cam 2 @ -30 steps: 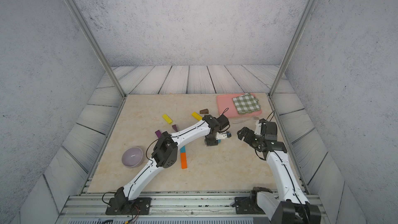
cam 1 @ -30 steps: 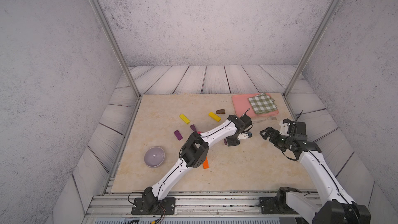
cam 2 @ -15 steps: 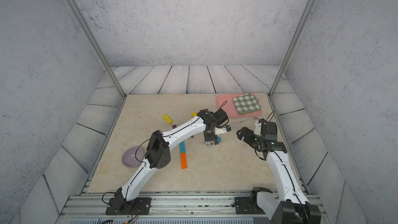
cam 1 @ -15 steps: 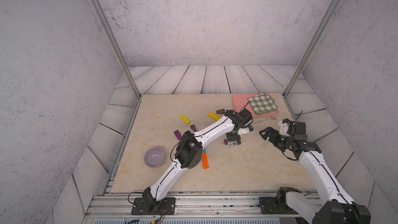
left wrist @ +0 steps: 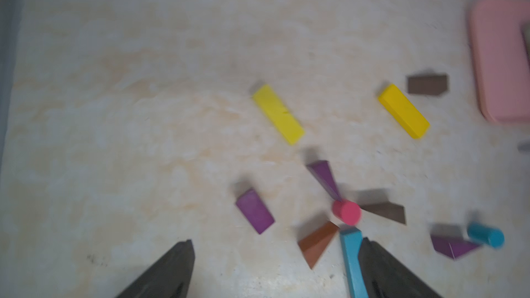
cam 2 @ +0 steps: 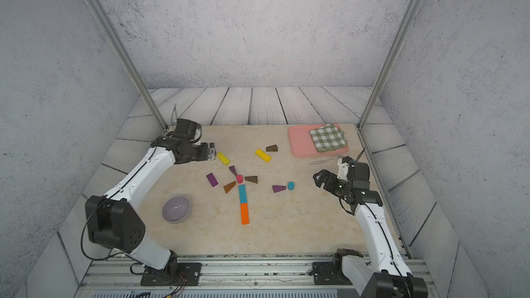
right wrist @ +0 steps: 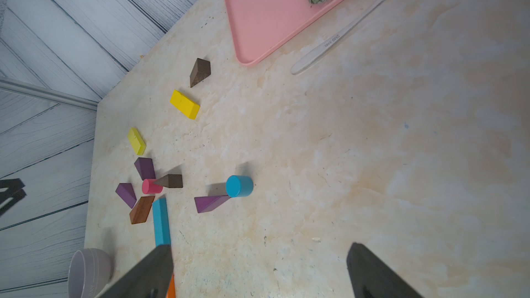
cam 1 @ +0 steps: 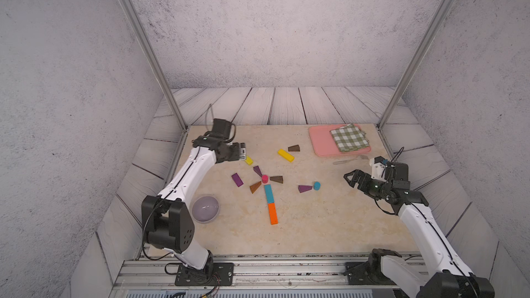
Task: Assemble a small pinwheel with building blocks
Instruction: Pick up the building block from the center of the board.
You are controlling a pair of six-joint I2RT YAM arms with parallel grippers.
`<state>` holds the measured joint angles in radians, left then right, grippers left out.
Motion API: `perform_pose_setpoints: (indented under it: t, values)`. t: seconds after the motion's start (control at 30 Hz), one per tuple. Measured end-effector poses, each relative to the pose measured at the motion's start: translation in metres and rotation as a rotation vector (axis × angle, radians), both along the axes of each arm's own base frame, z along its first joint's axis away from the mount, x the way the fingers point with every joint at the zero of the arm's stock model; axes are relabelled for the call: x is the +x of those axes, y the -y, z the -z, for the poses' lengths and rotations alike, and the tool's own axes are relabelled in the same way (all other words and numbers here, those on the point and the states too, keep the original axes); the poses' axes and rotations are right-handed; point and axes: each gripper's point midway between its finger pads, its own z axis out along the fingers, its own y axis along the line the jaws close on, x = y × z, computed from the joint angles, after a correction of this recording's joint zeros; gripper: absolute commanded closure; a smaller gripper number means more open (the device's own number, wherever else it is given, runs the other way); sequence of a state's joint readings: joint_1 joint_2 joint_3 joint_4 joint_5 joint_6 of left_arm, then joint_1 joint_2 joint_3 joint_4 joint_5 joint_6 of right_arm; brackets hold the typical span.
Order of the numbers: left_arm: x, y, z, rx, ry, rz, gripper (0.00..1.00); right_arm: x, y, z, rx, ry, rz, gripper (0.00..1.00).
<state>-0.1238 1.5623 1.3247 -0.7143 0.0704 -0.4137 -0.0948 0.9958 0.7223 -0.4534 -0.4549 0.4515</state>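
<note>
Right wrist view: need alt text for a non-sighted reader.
Half-built pinwheel: wedges fanned round a pink cylinder, with a teal bar as stem. Beyond the open right gripper, a blue cylinder lies beside a purple wedge; a pink tray sits farther off.

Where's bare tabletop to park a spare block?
Widest bare patch: near side, between the orange bar and the right gripper. Also bare beyond the yellow bars, left of the pink tray. Crowded around the pink cylinder and its wedges.

My left arm (cam 1: pixel 189 176) and right arm (cam 1: pixel 430 230) are white shells between black joints, with black cables (cam 2: pixel 82 236) looping alongside. Black base plates (cam 1: pixel 220 272) carry silver screws. Dark wedge fingers (left wrist: pixel 166 270) tip my left gripper (left wrist: pixel 276 242).
</note>
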Motion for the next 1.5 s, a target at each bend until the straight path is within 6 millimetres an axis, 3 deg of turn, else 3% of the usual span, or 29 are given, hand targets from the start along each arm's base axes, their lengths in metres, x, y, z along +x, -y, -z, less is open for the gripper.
perform_pose_setpoints:
  t: [0.07, 0.1, 0.2, 0.3, 0.43, 0.6, 0.8, 1.27, 1.5]
  values:
    - [-0.017, -0.027, 0.036, -0.032, -0.106, -0.137, 0.04, 0.0, -0.001, -0.001, 0.004, 0.006, -0.009, 0.01]
    - [-0.025, -0.028, 0.053, -0.045, -0.166, -0.17, 0.09, 0.001, -0.002, -0.001, 0.004, 0.01, -0.012, 0.01]
    - [-0.033, -0.013, 0.087, -0.084, -0.284, -0.192, 0.23, 0.0, -0.002, 0.0, 0.004, 0.012, -0.018, 0.01]
    - [-0.032, -0.003, 0.105, -0.119, -0.332, -0.211, 0.27, -0.001, -0.003, 0.002, 0.003, 0.009, -0.023, 0.01]
    - [-0.025, 0.001, 0.107, -0.134, -0.342, -0.239, 0.28, -0.001, -0.003, 0.003, 0.001, 0.01, -0.024, 0.01]
    - [-0.005, 0.018, 0.102, -0.117, -0.32, -0.23, 0.21, -0.002, -0.003, 0.003, 0.0, 0.011, -0.024, 0.01]
    - [-0.002, 0.039, 0.113, -0.066, -0.353, -0.195, 0.2, -0.002, -0.003, 0.003, 0.0, 0.011, -0.025, 0.01]
    - [-0.006, 0.036, 0.139, -0.006, -0.429, -0.209, 0.4, -0.002, -0.003, 0.005, 0.0, 0.012, -0.024, 0.01]
    - [-0.005, 0.036, 0.143, 0.002, -0.438, -0.197, 0.57, -0.002, -0.003, 0.005, 0.0, 0.012, -0.024, 0.01]
